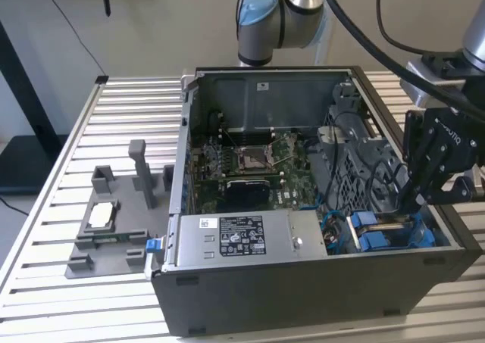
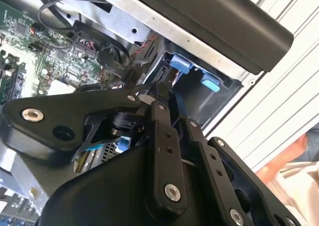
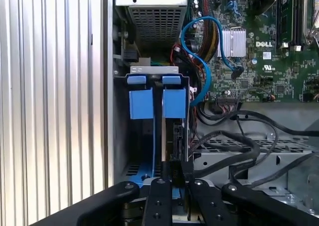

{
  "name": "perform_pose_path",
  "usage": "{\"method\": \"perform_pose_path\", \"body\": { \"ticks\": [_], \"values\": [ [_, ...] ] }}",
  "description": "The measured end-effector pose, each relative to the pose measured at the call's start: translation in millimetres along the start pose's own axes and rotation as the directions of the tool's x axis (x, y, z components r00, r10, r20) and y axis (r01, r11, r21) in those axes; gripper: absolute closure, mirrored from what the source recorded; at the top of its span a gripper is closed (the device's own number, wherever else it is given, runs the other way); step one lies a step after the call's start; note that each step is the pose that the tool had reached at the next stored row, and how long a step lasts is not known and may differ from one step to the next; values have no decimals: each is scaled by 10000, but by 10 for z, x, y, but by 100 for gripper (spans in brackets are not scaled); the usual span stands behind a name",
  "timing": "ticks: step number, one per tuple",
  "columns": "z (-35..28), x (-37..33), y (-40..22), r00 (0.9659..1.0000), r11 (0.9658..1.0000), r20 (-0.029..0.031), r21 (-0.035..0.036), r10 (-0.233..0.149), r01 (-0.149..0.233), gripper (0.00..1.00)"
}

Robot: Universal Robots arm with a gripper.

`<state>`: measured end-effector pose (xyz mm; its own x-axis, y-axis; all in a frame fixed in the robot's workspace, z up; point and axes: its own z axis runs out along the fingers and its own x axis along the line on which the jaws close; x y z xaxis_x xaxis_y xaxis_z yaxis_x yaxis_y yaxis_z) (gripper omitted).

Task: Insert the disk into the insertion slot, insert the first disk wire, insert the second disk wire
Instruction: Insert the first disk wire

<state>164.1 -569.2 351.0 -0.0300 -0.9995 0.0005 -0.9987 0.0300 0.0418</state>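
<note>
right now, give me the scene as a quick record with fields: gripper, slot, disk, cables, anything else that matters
gripper: down inside the case corner at the exterior view's right, at the insertion slot
insertion slot: dark metal bay against the case wall, two blue tabs on it
disk: cannot tell it apart from the bay
blue cable: loops beside the bay, over the motherboard
power supply box: stickered, along the case edge nearest the exterior camera
case: open, on the slatted table

A printed sticker (image 1: 241,235) stands on the power-supply box (image 1: 305,241), white lettering on the motherboard (image 3: 265,56) and gripper (image 1: 411,201).
</note>
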Motion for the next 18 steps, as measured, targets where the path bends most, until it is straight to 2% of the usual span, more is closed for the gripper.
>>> {"method": "perform_pose_path", "body": {
  "ticks": [4, 18],
  "values": [
    [65, -28, -8, 10000, 10000, 10, -2, 46, -46, 81],
    [98, -52, -20, 10000, 10000, 11, 36, 46, -46, 81]
  ]
}}
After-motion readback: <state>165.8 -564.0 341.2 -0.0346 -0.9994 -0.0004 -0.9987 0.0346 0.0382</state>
